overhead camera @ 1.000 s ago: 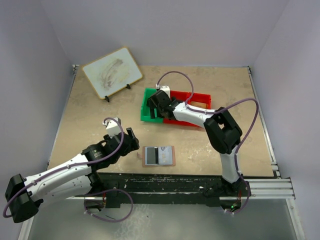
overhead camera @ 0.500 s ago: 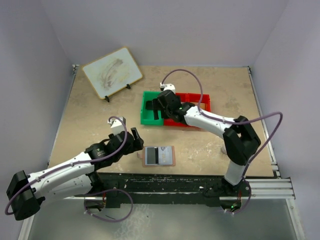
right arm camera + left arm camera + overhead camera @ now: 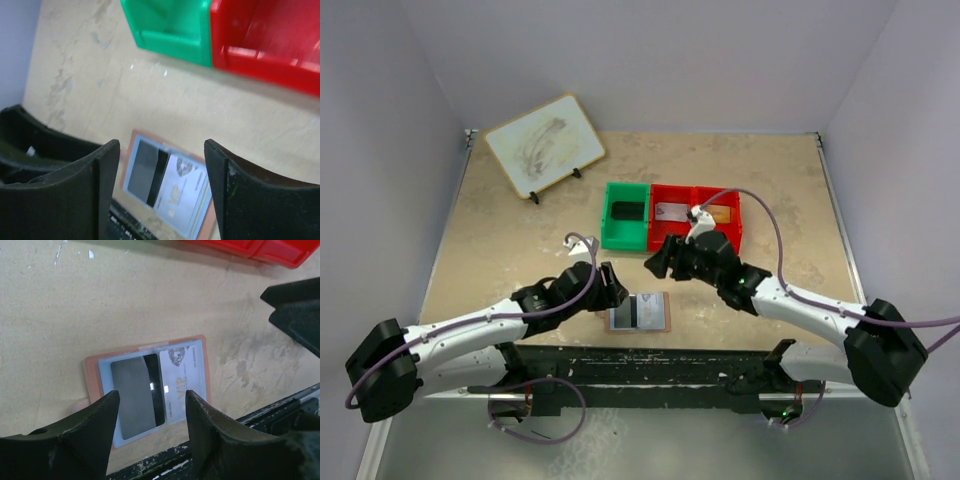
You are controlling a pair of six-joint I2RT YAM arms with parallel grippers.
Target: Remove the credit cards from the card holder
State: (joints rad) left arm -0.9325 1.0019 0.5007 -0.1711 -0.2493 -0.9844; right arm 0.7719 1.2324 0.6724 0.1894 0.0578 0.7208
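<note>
Pincers (image 3: 612,288) (image 3: 660,263) reach low, flanking open card holder (image 3: 645,312).

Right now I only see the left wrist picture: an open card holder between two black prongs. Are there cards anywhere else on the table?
Observer: Yes. From above, a dark card lies in the green bin behind the card holder.
Visitor: Only that one?
Observer: No. The red bin beside it holds a pale card and an orange card.
Visitor: What's the black shape at my right edge?
Observer: That's the right arm's pincer, open and empty, hovering between the bins and the card holder.
</note>
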